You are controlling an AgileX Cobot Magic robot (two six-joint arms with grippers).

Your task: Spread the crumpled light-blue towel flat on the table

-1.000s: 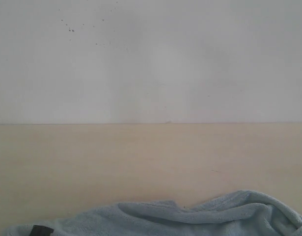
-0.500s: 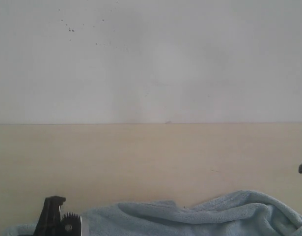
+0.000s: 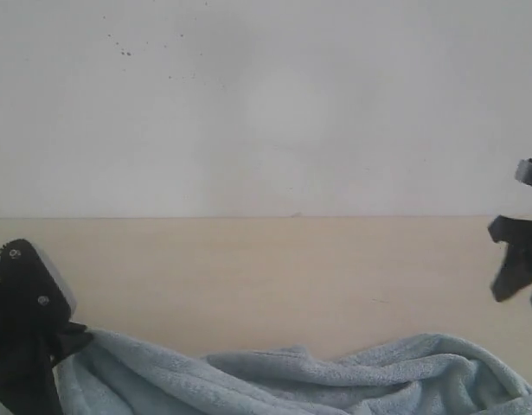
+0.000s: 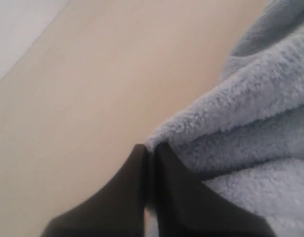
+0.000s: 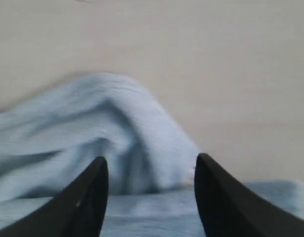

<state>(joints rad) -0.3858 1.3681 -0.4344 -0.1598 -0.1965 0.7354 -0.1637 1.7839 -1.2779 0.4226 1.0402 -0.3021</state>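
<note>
**Exterior view.** The towel lies rumpled along the bottom edge of the frame, on the desk. My left claw sits at lower left, against the towel's end. My right claw hangs at the right edge, clear of the cloth.

**Left wrist view.** The left claw is pressed together, pinching the towel's edge.

**Right wrist view.** The right claw is spread and empty above a hump of towel.

I judge this the gripping step. Next I should lower the right claw onto the opposite edge, pinch it, then draw the two claws apart.
</note>
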